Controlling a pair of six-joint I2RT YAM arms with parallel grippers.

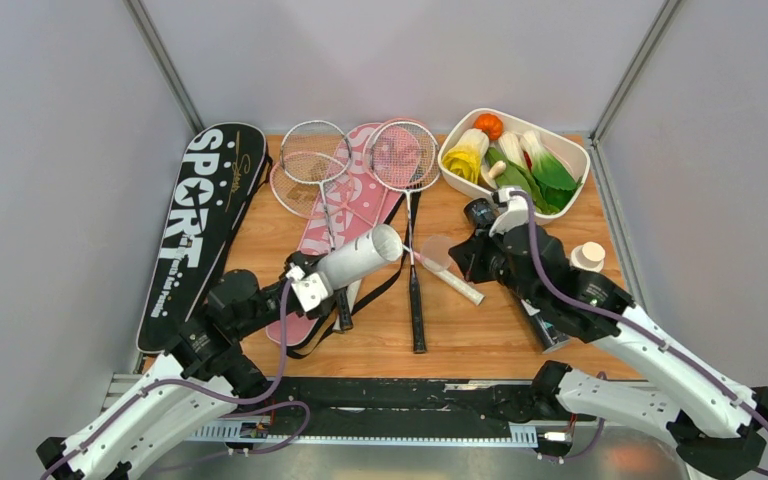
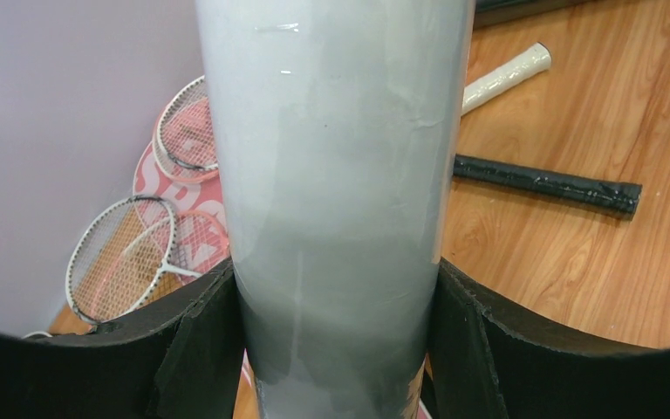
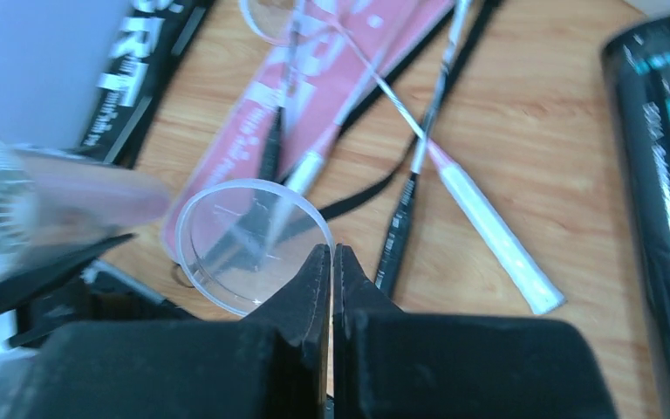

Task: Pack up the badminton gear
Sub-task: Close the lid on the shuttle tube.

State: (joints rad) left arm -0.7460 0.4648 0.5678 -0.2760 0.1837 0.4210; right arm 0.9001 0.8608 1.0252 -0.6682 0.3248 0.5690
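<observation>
White tube (image 1: 358, 257): clamped between the left gripper's (image 1: 308, 285) black pads near the tube's lower end; raised off the table and tilted, open mouth toward the right arm. The left wrist view shows a smooth, pale grey-white wall with the pads tight on both sides.
Reason for hold: judged to present the open mouth for capping.
Clear lid (image 3: 253, 244): a thin transparent disc with a raised rim, pinched at its edge by the right gripper (image 3: 331, 262), whose jaws are drawn almost together on the rim. In the overhead view the lid (image 1: 438, 250) hangs just right of the tube mouth, near but apart.
Tube contents: a blurred white shape at the left edge of the right wrist view may be a shuttlecock; cannot tell.
Black tube (image 3: 667, 192): lies on the table on the right arm's side, with teal lettering.
Rackets (image 1: 405, 160): four thin frames; heads rest on or beside the pink cover (image 1: 345, 205), shafts cross, grips point toward the arms.
Black cover (image 1: 200, 225): flat along the left table edge, white "SPORT" lettering.
Table (image 1: 500, 335): wood-grain top.
Bowl of toy vegetables (image 1: 515, 160): far right corner, not gear.
Small white bottle (image 1: 588, 256): right edge, not gear.
Next move, judged: align the lid squarely with the mouth; a tilted approach could let the thin rim slip.
</observation>
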